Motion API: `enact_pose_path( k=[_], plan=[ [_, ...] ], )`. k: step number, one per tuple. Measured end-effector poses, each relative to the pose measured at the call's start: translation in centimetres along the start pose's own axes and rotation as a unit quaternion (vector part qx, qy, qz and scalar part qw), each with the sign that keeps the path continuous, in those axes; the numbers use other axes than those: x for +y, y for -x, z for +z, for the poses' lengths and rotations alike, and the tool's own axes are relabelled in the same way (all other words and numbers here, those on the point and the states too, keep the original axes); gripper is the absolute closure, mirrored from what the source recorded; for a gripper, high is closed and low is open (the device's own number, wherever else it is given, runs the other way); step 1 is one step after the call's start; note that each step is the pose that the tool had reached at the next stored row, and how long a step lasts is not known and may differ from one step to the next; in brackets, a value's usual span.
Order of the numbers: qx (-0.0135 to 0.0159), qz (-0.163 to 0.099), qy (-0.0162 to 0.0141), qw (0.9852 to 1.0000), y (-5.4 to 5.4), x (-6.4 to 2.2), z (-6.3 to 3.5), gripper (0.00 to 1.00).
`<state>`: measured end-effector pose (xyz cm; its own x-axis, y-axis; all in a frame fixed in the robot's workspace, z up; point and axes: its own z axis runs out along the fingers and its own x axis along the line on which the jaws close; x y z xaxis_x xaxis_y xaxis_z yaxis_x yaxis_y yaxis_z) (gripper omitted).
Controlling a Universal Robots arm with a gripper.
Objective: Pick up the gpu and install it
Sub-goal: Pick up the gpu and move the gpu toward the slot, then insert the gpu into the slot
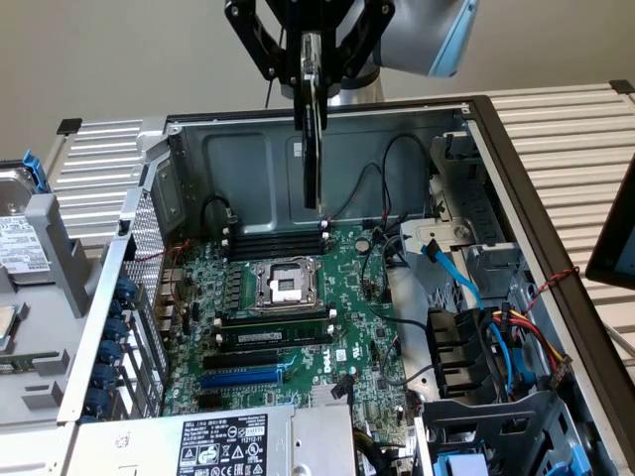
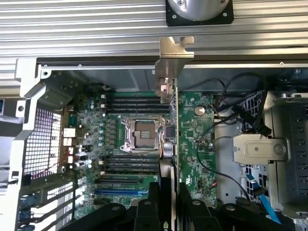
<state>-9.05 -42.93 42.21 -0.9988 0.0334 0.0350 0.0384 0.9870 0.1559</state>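
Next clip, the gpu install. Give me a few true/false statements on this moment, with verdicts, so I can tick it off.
1. The gripper has its jaws shut on the gpu, which hangs edge-on. True.
2. The gpu is already seated in the blue slot. False: that slot is empty, and the card hangs in the air over the open case.
3. A cooler covers the CPU socket. False: the socket is bare.
4. A blue cable runs at the exterior view's right of the motherboard. True.
5. The computer case has its side panel on. False: it lies open, with the board exposed.
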Motion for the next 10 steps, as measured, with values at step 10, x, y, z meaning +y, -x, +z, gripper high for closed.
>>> enact_pose_path(
  k=[10],
  plan=[
    [0.0170, -0.025, -0.0014, 0.9995, 0.80, 0.02, 0.42, 0.73]
  ],
)
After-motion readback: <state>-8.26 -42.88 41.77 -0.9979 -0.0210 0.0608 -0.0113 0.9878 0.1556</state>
